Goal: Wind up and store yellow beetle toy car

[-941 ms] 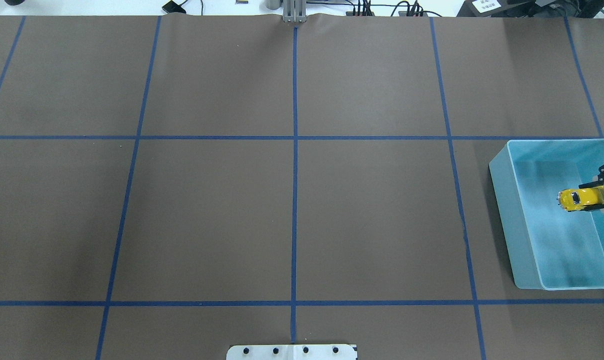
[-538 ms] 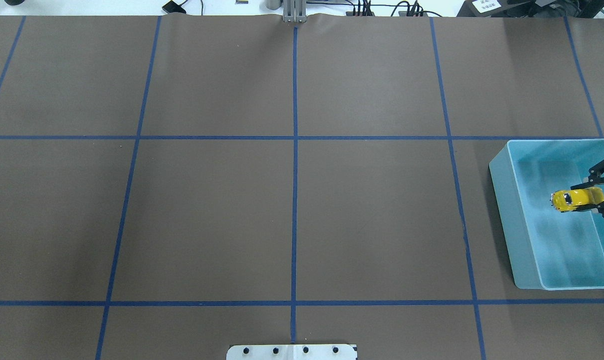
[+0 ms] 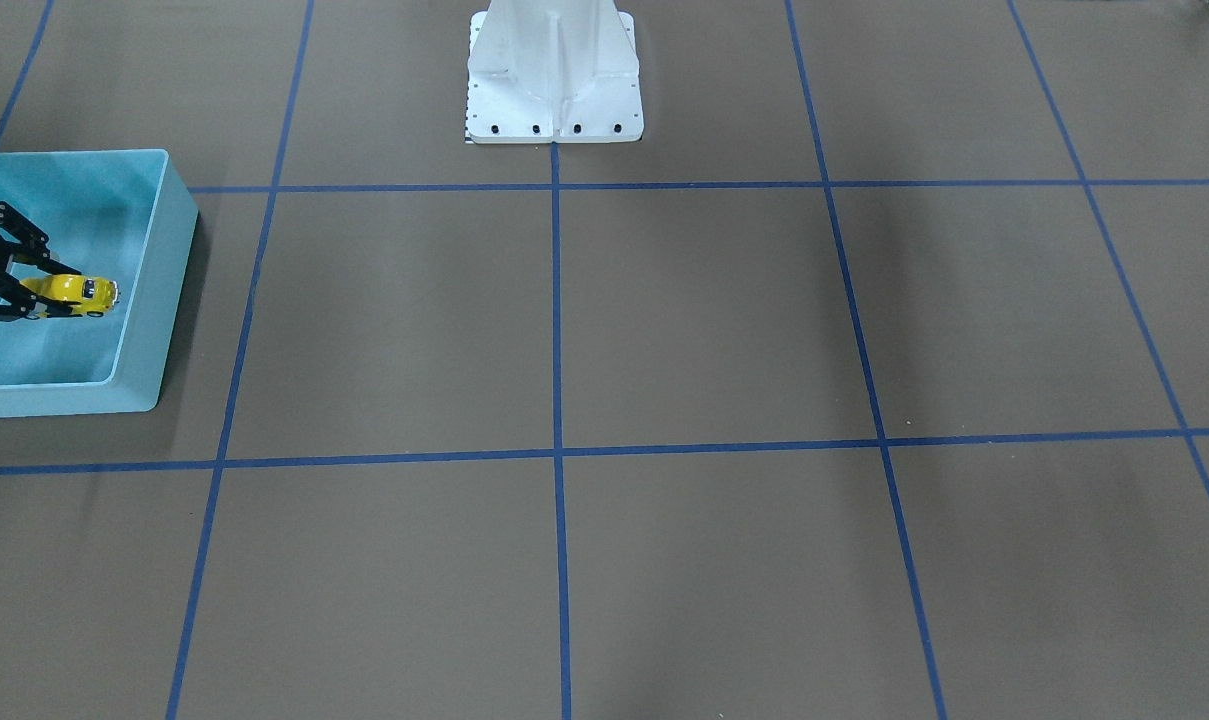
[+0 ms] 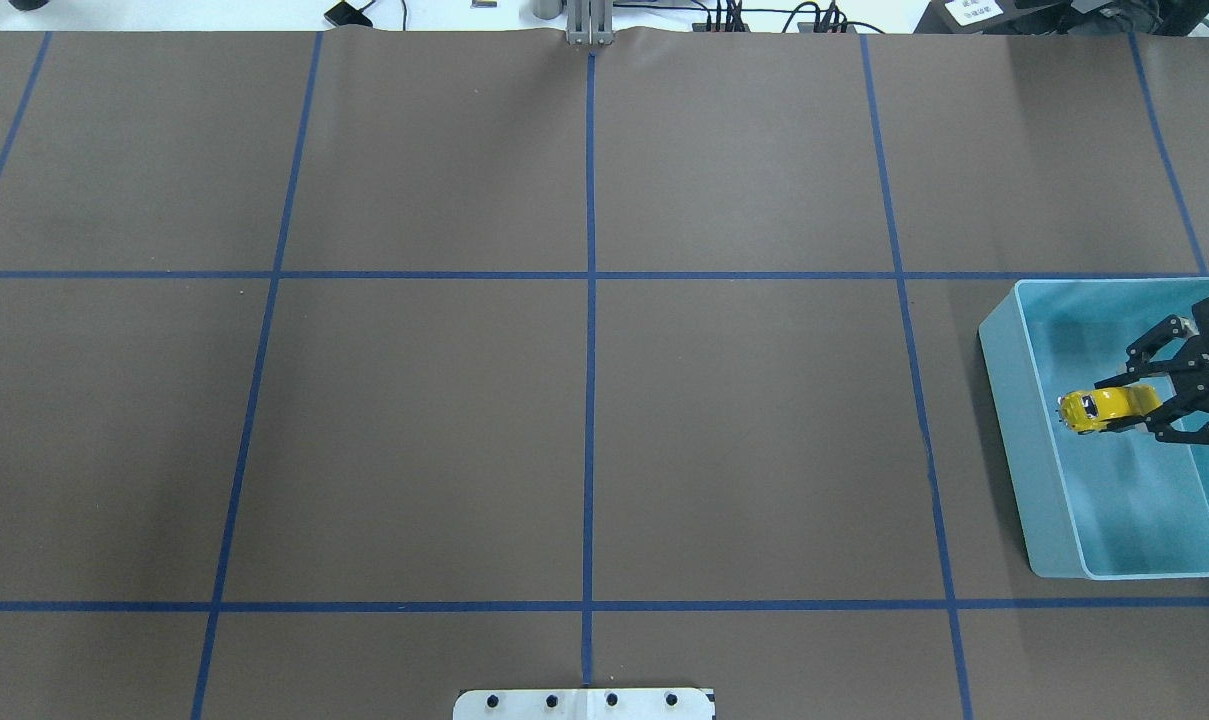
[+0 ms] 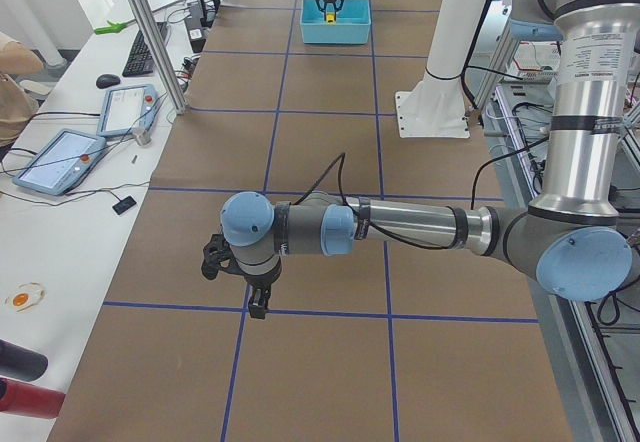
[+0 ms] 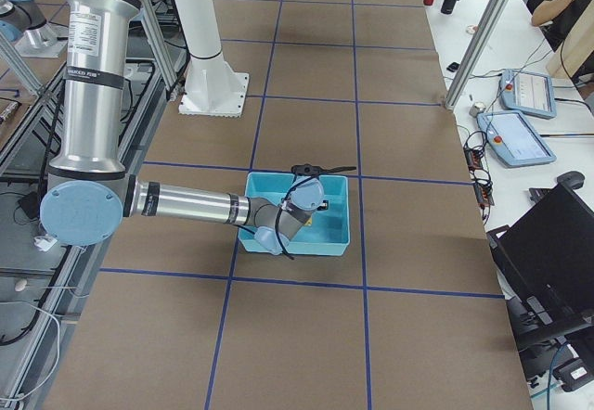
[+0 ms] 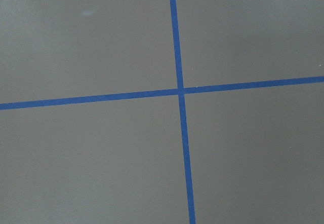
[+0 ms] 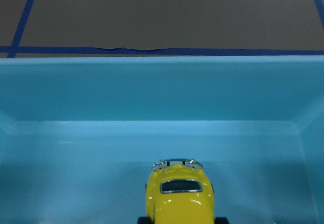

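The yellow beetle toy car point(image 4: 1092, 409) is held in my right gripper point(image 4: 1119, 407), which is shut on its rear half inside the light blue bin point(image 4: 1009, 420). The car's nose points toward the bin's left wall. In the front-facing view the car point(image 3: 79, 291) sits in the gripper point(image 3: 56, 294) above the bin's floor. The right wrist view shows the car's roof and bumper point(image 8: 179, 196) with the bin's wall point(image 8: 152, 87) ahead. My left gripper point(image 5: 237, 284) hovers high over the table in the exterior left view; I cannot tell whether it is open or shut.
The brown table cover point(image 4: 584, 400) carries a grid of blue tape lines. The left wrist view shows only a tape crossing point(image 7: 179, 91). The white robot base point(image 3: 554, 80) stands at the table's edge. Tablets and cables lie past the far edge.
My right gripper has moved leftward with the car, deeper into the bin, from near its right side toward its left wall. It also shows more of its body now.
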{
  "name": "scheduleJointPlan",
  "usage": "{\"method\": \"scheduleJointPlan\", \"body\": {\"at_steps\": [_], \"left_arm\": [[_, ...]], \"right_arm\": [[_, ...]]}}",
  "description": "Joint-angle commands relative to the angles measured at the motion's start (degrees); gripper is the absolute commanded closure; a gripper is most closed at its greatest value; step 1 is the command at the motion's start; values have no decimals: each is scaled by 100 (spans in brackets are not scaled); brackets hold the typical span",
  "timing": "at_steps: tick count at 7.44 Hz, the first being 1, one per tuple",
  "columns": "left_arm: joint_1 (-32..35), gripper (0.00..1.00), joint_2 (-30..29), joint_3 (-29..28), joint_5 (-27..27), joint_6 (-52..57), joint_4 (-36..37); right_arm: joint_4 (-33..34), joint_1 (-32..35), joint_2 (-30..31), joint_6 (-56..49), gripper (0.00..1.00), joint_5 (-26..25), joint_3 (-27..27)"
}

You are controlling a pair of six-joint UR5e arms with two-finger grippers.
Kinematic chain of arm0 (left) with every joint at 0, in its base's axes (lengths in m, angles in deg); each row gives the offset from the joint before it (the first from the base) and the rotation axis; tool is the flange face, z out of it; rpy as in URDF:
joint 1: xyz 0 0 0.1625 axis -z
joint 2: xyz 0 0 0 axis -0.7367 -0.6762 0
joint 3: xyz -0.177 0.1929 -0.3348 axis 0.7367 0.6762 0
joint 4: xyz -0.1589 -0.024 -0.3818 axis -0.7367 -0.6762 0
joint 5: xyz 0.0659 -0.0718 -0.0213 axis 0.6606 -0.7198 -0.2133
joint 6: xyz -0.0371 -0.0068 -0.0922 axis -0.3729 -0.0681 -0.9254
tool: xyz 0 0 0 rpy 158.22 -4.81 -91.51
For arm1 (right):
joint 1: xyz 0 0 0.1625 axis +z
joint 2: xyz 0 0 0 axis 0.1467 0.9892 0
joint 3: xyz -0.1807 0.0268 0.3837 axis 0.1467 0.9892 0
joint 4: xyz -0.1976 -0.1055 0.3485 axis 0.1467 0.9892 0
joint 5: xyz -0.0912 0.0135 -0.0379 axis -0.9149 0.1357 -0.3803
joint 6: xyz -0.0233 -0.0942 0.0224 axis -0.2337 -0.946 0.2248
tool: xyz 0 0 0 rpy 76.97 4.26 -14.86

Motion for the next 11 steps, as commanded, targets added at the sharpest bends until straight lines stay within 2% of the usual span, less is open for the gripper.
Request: {"method": "scheduleJointPlan", "body": {"at_steps": [1,2,3,5,6,8,10,11], "left_arm": [[0,0,0,2,1,0,0],[0,0,0,2,1,0,0],[0,0,0,2,-7,0,0],[0,0,0,2,-7,0,0],[0,0,-9,2,-7,0,0],[0,0,-9,2,1,0,0],[0,0,-9,2,1,0,0],[-9,0,-9,2,-7,0,0]], "right_arm": [[7,-87,23,35,16,4,5],[-2,-78,75,35,0,4,-4],[-11,-70,154,35,0,12,-135],[-2,-17,557,436,0,4,-922],[7,305,698,761,0,12,-1310],[51,1148,621,808,0,4,-1646],[715,2114,612,1952,0,12,-1874],[1267,2406,586,2081,0,-40,-1911]]}}
